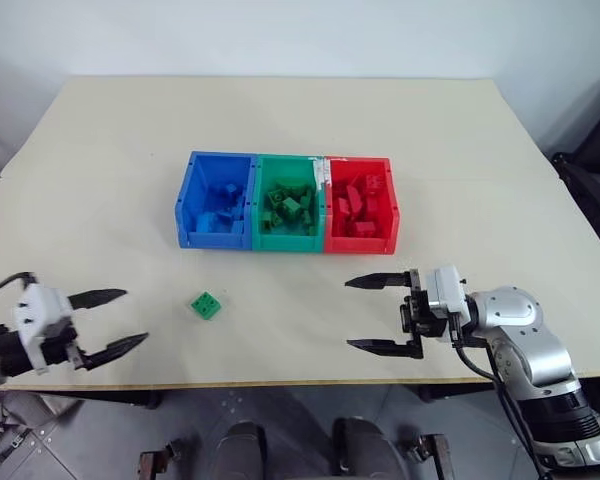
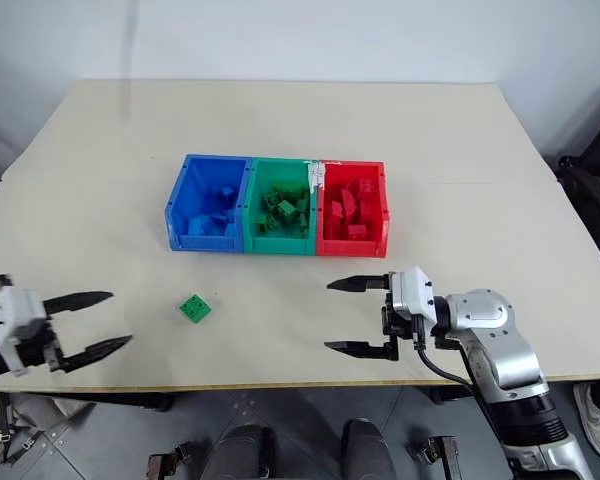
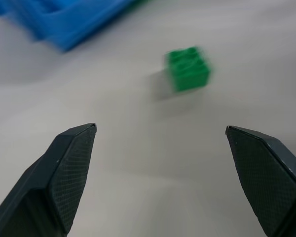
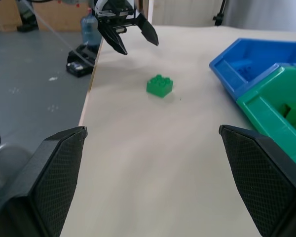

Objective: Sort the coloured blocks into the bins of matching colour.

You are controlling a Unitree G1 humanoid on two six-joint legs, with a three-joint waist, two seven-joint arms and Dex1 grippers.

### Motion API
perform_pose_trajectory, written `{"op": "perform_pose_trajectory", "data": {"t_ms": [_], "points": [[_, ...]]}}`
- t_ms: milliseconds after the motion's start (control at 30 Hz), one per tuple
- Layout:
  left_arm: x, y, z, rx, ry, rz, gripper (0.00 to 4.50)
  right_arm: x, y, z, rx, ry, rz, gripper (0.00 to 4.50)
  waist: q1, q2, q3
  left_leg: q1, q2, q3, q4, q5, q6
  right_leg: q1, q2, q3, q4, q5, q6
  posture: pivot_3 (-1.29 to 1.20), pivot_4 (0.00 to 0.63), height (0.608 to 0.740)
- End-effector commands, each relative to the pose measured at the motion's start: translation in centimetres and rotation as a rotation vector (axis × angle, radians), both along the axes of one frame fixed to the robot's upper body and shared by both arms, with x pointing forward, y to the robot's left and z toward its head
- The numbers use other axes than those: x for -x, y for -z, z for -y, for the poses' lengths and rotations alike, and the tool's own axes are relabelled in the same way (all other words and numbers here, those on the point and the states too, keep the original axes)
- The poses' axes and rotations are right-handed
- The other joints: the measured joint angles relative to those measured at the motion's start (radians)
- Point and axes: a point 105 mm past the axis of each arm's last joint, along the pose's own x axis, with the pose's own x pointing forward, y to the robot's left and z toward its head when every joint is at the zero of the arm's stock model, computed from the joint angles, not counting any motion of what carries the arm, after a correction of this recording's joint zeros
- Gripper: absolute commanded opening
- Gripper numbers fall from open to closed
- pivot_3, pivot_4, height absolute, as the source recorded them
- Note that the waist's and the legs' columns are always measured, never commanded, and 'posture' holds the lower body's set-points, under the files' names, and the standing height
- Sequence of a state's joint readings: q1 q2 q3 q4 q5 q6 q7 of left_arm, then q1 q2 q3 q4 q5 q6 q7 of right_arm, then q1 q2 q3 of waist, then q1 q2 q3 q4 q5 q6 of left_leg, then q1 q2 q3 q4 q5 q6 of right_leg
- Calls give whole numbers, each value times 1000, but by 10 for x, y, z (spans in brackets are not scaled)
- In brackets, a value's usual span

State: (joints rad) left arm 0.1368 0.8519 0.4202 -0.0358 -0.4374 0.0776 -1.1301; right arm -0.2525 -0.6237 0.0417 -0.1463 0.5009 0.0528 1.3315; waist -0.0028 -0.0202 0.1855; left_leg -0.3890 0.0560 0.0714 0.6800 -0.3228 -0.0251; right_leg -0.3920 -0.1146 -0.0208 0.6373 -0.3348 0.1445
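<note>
We are watching one green block (image 1: 207, 305) sitting loose on the table (image 1: 100, 160), lower left of centre, below the filled bins (image 1: 285, 203). Left gripper (image 1: 111, 319) and right gripper (image 1: 372, 315) are both hanging spread and empty. Risk: an off-centre closure nudging the block aside or tipping it.

Beige bench (image 1: 310, 110) before a plain white wall (image 1: 280, 35); grey floor (image 4: 34, 74) beside the bench's edge.

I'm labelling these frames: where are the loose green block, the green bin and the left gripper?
Green block (image 1: 207, 305): left eye view, studded top.
Green bin (image 1: 286, 243): left eye view, near wall.
Left gripper (image 1: 120, 318): left eye view, between open fingertips.
</note>
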Motion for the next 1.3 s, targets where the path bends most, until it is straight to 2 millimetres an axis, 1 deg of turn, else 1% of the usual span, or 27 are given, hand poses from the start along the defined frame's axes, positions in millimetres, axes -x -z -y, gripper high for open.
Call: {"op": "perform_pose_trajectory", "data": {"t_ms": [33, 100, 167, 233, 267, 333, 400, 467, 533, 633, 867, 900, 967, 1033, 1067, 1133, 1200, 1300], "points": [[-7, -9, 38, 58, -8, -11, 4472, 4, -5, 16, 14, 5, 34, 4500, -1, 0, 0, 0, 0, 0, 0, 0, 0, 0, 0, 0, 0, 0, 0, 0, 150, 740], [-13, -12, 53, 70, -42, 6, 4472, 3, -4, 22, 31, 23, 38, 4500, -1, 0, 0, 0, 0, 0, 0, 0, 0, 0, 0, 1, 0, 0, 0, 0, 150, 740], [-26, -10, 55, 89, -172, -17, 4472, 3, -3, 25, 35, 45, 34, 4500, -1, 0, 0, 0, 0, 0, 0, 0, 0, 0, 0, 1, 0, 0, 0, 0, 150, 740], [-33, -6, 55, 99, -245, -38, 4472, 4, -2, 26, 38, 53, 29, 4500, -4, 0, 0, 1, 0, 0, 0, 0, 0, 0, 1, 1, 1, 0, 0, 0, 150, 740], [-33, -6, 58, 105, -238, -46, 4472, 5, -1, 26, 37, 55, 26, 4500, -5, 0, 0, 1, 1, 0, 0, 0, -1, 0, 1, 1, 1, 0, 0, 0, 150, 740], [-32, 2, 62, 56, -230, -74, 4472, 7, -1, 25, 34, 56, 18, 4500, -4, 0, 0, 2, 1, 0, 0, 2, -3, 0, 1, 1, 1, 0, 0, 0, 150, 740], [-33, 12, 58, -2, -254, -117, 4472, 9, 0, 25, 35, 57, 14, 4500, -3, 0, 0, 1, 0, 1, 0, 2, -4, 0, 1, 2, 0, 0, 0, 0, 150, 740], [-32, 15, 58, -7, -243, -150, 4472, 9, -1, 26, 35, 61, 13, 4500, -2, 0, 0, 1, 0, 1, 0, 2, -4, 0, 1, 2, 0, 0, 0, 0, 150, 740], [-28, 18, 64, -5, -208, -199, 4472, 10, -1, 26, 36, 67, 14, 4500, -1, 0, 0, 1, 0, 1, 0, 2, -4, 0, 1, 2, 0, 0, 0, 0, 150, 740], [-30, 24, 62, -34, -239, -213, 3890, 9, -2, 26, 31, 79, 19, 4500, -1, 0, 0, 2, 0, 1, 0, 2, -4, 0, 1, 2, 0, 0, 0, 0, 150, 740], [-34, 24, 71, -1, -197, -201, 1721, 12, 0, 26, 20, 109, 20, 4500, 2, 0, 0, 2, 0, 1, 0, 2, -4, 0, 0, 2, 0, 0, 0, 0, 150, 740], [-35, 22, 73, 15, -173, -183, 1453, 12, 1, 27, 13, 122, 20, 4500, 2, 0, 0, 2, 0, 1, 0, 2, -4, 1, 0, 2, 0, 0, 0, 0, 150, 740], [-38, 14, 79, 41, -117, -129, 1456, 11, 0, 28, -3, 158, 22, 4500, 4, 0, 0, 2, -1, 1, 0, 2, -4, 1, 0, 2, 0, 0, 0, 0, 150, 740], [-41, -1, 86, 70, -44, -48, 1456, 9, -3, 32, -42, 227, 27, 4500, 4, 0, 0, 1, -1, 0, 0, 2, -4, 1, 0, 2, 0, 0, 0, 0, 150, 740], [-46, -9, 88, 97, -35, -14, 1456, 6, -6, 35, -74, 276, 34, 4500, 5, 0, 0, 1, -1, 0, 0, 2, -4, 1, 0, 2, 0, 0, 0, 0, 150, 740], [-60, -29, 96, 152, -11, 67, 1456, 1, -14, 42, -153, 389, 47, 4500, 9, 0, 0, 1, -1, 0, 1, 2, -4, 1, 0, 1, 0, 0, 0, 0, 150, 740], [-77, -52, 109, 206, 20, 143, 1456, -4, -19, 51, -222, 507, 66, 4500, 16, 0, 0, 1, -1, 0, 2, 3, -5, 1, 1, 1, 0, 0, 0, 0, 150, 740], [-103, -76, 132, 249, 62, 200, 1456, -5, -21, 63, -268, 638, 76, 4500, 25, 0, 0, 1, -2, 0, 2, 3, -5, 1, 1, 1, 1, 0, 1, 0, 150, 740]]}}
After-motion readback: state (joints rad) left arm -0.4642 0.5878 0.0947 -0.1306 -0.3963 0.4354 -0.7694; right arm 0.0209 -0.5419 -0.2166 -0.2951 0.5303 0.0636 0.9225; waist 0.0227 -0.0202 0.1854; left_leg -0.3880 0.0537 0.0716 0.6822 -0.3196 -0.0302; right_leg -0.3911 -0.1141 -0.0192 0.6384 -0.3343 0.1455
